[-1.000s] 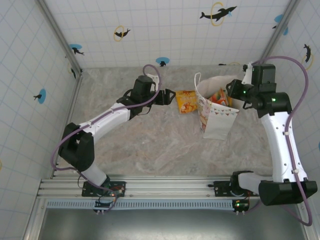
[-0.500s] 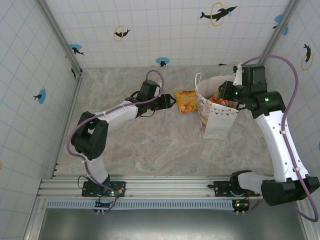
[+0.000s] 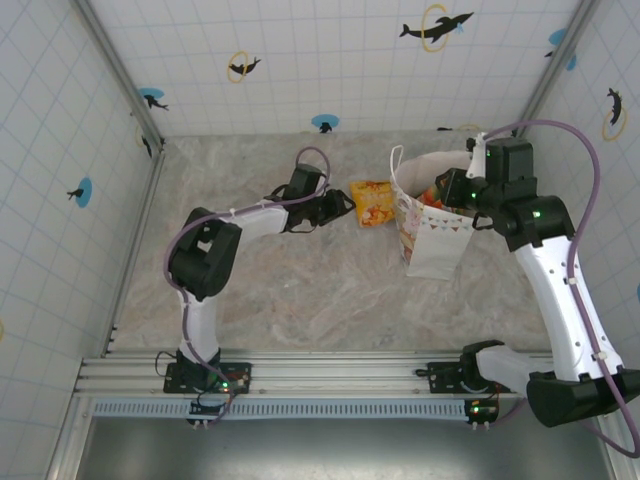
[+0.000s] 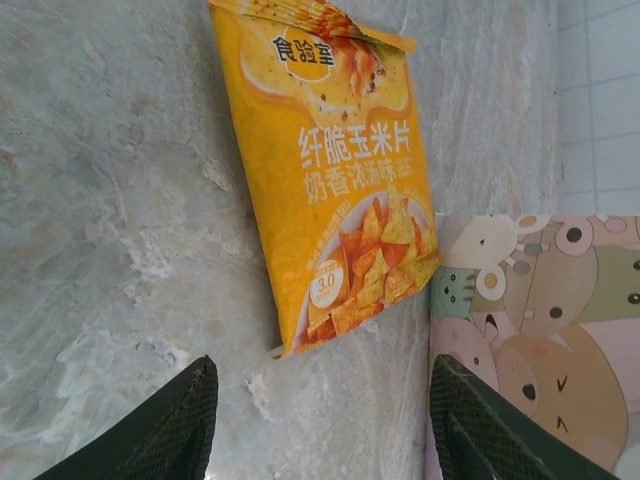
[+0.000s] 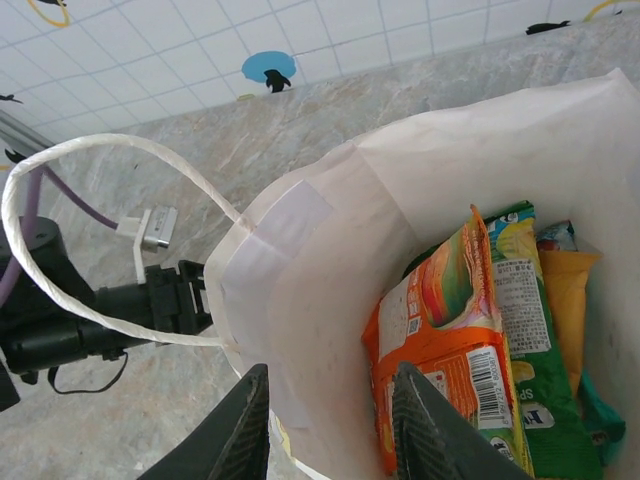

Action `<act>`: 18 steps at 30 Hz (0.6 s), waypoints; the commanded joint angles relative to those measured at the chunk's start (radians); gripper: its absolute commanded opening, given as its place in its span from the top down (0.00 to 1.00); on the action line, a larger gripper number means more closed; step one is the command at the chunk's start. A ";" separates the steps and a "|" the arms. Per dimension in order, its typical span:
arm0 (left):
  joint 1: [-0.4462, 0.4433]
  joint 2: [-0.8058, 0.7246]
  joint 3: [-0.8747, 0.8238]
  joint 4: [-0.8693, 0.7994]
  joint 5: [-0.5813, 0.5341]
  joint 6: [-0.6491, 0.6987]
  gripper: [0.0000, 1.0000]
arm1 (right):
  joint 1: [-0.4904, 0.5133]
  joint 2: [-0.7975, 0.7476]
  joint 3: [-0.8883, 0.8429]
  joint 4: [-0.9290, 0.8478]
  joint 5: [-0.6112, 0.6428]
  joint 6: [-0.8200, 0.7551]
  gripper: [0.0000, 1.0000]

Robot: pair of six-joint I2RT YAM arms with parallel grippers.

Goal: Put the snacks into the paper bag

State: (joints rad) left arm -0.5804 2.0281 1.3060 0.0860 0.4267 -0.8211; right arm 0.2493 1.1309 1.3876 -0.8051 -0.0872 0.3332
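Table (image 3: 300, 290) of pale marbled stone carries everything. On it the paper bag (image 3: 432, 240) stands upright with its mouth open, an orange packet (image 5: 440, 350) and a green packet (image 5: 530, 330) inside. The right gripper (image 5: 330, 400) is partly open above the bag's mouth; I cannot tell whether either finger touches the paper. The left gripper (image 4: 322, 390) is also open and empty, low over the stone, facing a yellow packet (image 4: 335, 180) that lies flat just beside the bag.

That packet is the step in hand, I judge. Flat foil gives little to bite — better to pinch a crimped end, close firmly, and lift above the rim before swinging over the mouth.
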 commanded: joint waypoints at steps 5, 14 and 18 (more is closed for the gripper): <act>0.007 0.076 0.053 0.067 0.039 -0.077 0.43 | 0.010 -0.023 -0.018 0.044 -0.018 0.002 0.65; 0.007 0.141 0.068 0.112 0.054 -0.113 0.43 | 0.011 -0.029 -0.022 0.042 -0.022 -0.001 0.65; 0.008 0.178 0.091 0.133 0.064 -0.138 0.46 | 0.013 -0.032 -0.017 0.032 -0.023 -0.007 0.65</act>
State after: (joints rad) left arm -0.5804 2.1742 1.3560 0.1818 0.4679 -0.9249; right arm 0.2562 1.1194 1.3861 -0.7879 -0.1032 0.3317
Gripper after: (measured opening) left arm 0.543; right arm 0.353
